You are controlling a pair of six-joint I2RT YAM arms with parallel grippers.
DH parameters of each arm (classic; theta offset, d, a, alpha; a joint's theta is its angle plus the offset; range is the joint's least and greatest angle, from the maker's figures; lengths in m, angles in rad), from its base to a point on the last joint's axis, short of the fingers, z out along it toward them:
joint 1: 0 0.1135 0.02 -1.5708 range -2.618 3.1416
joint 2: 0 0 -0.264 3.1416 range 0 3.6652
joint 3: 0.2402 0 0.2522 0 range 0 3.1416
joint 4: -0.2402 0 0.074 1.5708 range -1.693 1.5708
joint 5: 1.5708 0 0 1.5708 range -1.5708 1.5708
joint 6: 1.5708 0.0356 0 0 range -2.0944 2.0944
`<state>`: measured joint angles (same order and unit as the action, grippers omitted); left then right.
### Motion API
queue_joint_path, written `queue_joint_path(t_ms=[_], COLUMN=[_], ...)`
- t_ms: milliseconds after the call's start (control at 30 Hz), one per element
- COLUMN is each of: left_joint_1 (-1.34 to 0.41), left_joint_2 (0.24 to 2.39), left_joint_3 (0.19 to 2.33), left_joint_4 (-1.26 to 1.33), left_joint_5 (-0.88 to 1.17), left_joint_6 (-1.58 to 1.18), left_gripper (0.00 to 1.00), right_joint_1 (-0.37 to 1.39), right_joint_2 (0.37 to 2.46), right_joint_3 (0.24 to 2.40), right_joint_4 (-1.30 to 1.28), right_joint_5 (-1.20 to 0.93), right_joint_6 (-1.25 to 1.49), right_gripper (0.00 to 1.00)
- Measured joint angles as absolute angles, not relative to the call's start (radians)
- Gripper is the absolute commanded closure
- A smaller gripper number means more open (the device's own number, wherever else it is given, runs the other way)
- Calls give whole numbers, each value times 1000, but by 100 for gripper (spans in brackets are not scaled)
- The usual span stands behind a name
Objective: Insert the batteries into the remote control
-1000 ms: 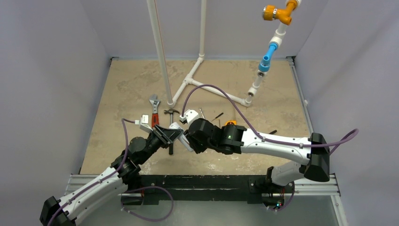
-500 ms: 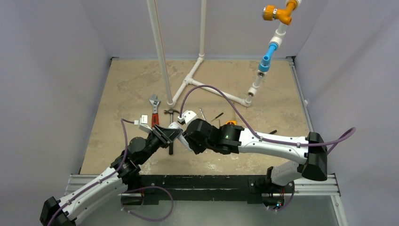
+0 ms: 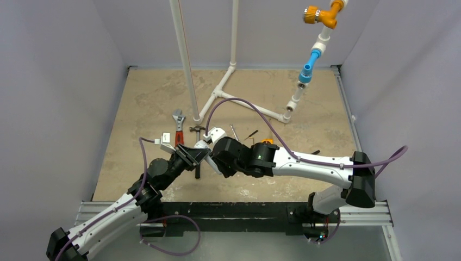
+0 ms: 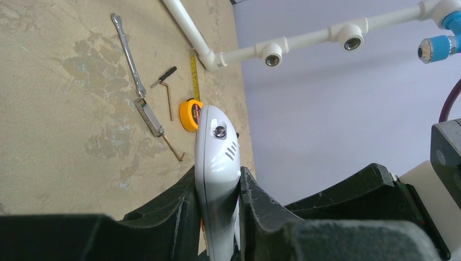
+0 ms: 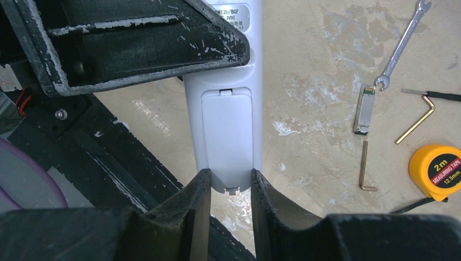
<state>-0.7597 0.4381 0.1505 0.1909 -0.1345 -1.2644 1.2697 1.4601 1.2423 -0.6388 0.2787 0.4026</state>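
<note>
Left gripper (image 4: 217,187) is clenched on the remote control (image 4: 216,142), held clear above the tabletop (image 4: 65,109). Right gripper (image 5: 230,182) grips its battery-cover end. Rear label, partly hidden, reads "/BGF", "3VDC". Tape measure (image 5: 435,171) is marked "2m", "12.5mm".

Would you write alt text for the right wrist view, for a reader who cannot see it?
A white remote control, its back facing the camera and battery cover shut, is crossed near the top by a black finger of the left arm; the right fingers overlap its lower end. A tape measure, spanner and hex keys lie on the table.
</note>
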Motion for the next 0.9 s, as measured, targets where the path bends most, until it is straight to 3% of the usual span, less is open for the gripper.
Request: queue_joint_path(t_ms=[300,900], left_joint_1=[-760,-760], left_joint_2=[440,440], left_joint_3=[150,150], left_joint_4=[191,194], left_joint_5=[-134,-144], left_joint_6=[-1264,-1265], left_gripper=[100,100], right_joint_1=[1270,1270], right_joint_2=[1467,1486], right_joint_3=[1253,1265], right_joint_4=[-638,-635], right_joint_5=[295,297], right_joint_6=[402,402], right_gripper=[81,64])
